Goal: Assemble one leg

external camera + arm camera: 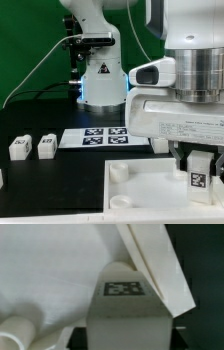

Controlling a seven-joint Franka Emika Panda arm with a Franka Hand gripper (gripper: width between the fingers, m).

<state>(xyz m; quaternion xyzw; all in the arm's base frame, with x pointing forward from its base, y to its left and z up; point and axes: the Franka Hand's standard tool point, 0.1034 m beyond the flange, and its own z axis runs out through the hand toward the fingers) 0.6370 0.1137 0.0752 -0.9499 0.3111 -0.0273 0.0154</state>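
My gripper (199, 168) is at the exterior view's right, shut on a leg (200, 181), a small white block whose tag faces the camera. It holds the leg upright over the right part of the large white tray-like piece (140, 195). In the wrist view the held leg (124, 303) fills the middle with its tag showing, and dark fingertips (82, 334) press on both its sides. A round corner socket (18, 332) of the tray piece lies beside the leg. Two more legs (18, 147) (46, 146) lie on the black table at the left.
The marker board (105, 136) lies flat behind the tray piece, in front of the robot base (100, 75). Another white part (2, 178) shows at the exterior view's left edge. Two round sockets (118, 170) sit on the tray piece's left side.
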